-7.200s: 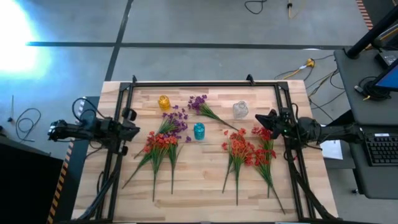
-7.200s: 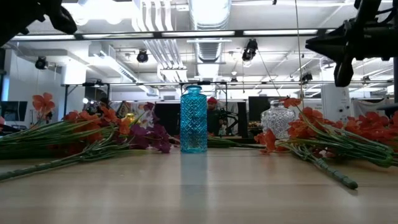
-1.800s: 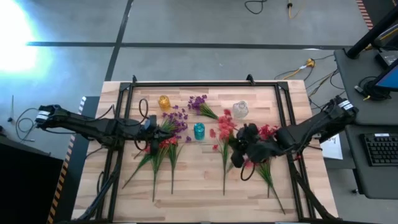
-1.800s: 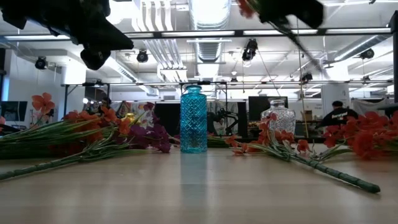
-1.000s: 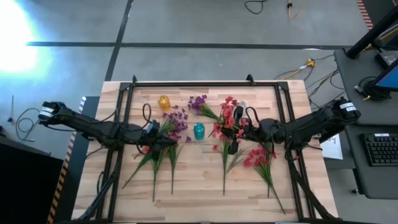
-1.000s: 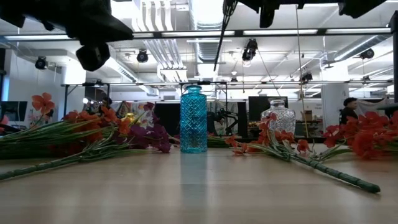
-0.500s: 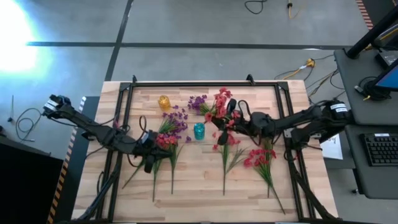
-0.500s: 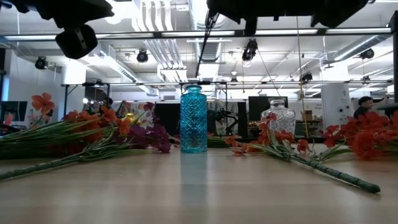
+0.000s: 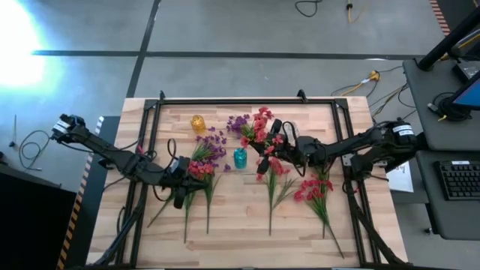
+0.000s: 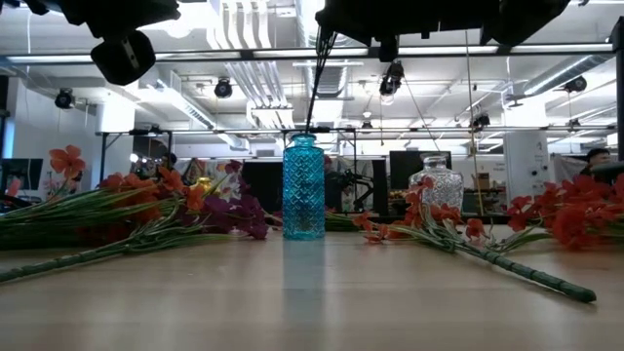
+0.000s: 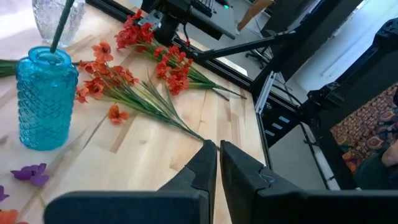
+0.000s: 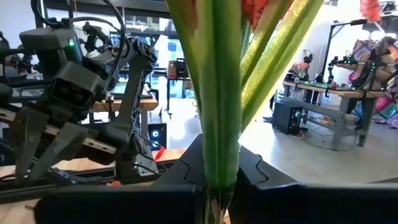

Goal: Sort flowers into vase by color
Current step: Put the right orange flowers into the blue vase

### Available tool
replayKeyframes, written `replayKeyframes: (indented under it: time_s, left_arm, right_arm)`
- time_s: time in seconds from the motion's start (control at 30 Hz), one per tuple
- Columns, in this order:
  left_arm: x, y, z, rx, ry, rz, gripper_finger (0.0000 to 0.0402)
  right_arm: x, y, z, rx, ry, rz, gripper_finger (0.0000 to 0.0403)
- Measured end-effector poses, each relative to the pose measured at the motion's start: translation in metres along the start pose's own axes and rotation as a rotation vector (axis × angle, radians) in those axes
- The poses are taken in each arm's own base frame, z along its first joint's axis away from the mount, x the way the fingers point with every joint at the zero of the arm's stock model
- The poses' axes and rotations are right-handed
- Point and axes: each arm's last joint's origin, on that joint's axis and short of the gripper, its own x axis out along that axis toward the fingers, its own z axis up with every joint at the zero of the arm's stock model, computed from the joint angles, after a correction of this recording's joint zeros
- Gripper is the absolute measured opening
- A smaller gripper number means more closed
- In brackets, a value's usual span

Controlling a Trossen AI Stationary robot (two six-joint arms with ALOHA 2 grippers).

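Right of centre in the high view, the right gripper (image 9: 279,149) is pinched shut on the green stem of a red sprig (image 9: 260,129), its stem tip just inside the mouth of the blue vase (image 9: 240,157). At centre left, the left gripper (image 9: 180,196) hovers with fingers pressed together and empty over a heap of red and purple flowers (image 9: 196,174). The sprig looks light, with a thin, bendy stem and a heavy blossom cluster, so a low grip probably steadies the tip best.

Bare wood at the table's (image 9: 232,232) near edge — flowers (image 9: 196,172) crowd mid-table.
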Motion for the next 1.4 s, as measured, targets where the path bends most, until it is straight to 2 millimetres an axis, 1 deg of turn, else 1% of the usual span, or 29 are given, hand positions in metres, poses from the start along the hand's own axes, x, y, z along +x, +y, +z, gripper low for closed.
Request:
replayKeyframes:
  time_s: [0.27, 0.93, 1.03, 1.2, 1.4]
  left_arm:
    - [0.0, 0.001, 0.0, 0.011, -0.011, 0.026, 0.0009]
    - [0.0, 0.002, 0.001, 0.02, -0.041, 0.065, 0.0009]
    - [0.0, 0.002, 0.001, 0.028, -0.041, 0.065, 0.0009]
    - [0.0, 0.002, 0.001, 0.03, -0.041, 0.066, 0.0009]
    - [0.0, 0.002, 0.001, 0.03, -0.042, 0.066, 0.0009]
  right_arm:
    - [0.0, 0.0, -0.002, 0.029, 0.018, 0.001, 0.0022]
    - [0.0, 0.0, -0.004, 0.019, 0.041, 0.003, 0.0025]
    - [0.0, 0.0, -0.004, 0.019, 0.042, 0.003, 0.0038]
    - [0.0, 0.001, -0.005, 0.017, 0.05, 0.004, 0.0074]
    - [-0.001, 0.001, -0.012, 0.044, 0.119, 0.007, 0.0122]
